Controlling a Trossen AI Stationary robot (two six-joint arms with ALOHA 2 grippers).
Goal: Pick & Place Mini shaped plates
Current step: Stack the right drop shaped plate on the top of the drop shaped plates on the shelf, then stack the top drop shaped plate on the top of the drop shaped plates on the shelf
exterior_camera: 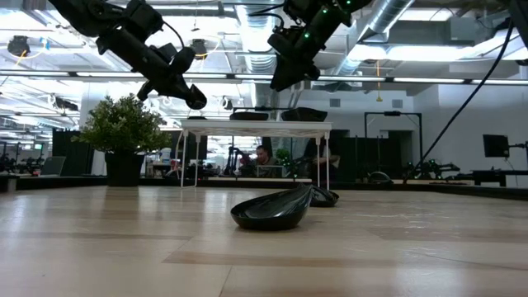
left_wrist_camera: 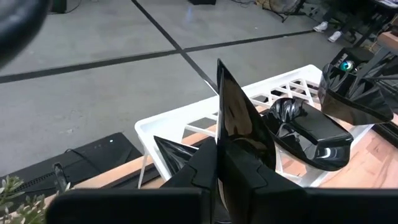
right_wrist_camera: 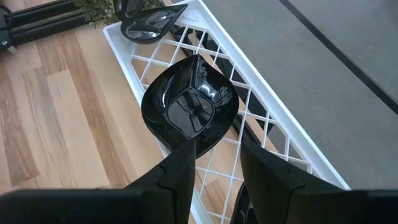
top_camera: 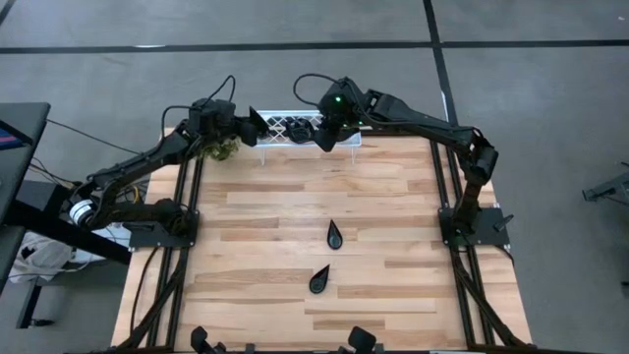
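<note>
Both arms are up at the far edge of the pale wooden slat table [top_camera: 295, 211], working over the white lattice-patterned rectangular tray [top_camera: 285, 131]. The left gripper [left_wrist_camera: 217, 171] hangs above the tray's left end, pinched tight on a glossy black teardrop-shaped mini plate [left_wrist_camera: 239, 121] that stands on edge between its fingers, point upward. The right gripper [right_wrist_camera: 216, 163] is above the middle of the tray, its jaws a fair way apart, and a glossy black wavy-edged dish [right_wrist_camera: 189, 102] sits on the lattice just ahead of its fingertips; whether they touch it, I cannot tell. Another black plate [right_wrist_camera: 146, 22] lies at the tray's left end. Out on the table, two black teardrop plates wait: one mid-table [top_camera: 334, 234], one nearer [top_camera: 319, 279]. A small green potted plant [top_camera: 221, 149] stands left of the tray.
</note>
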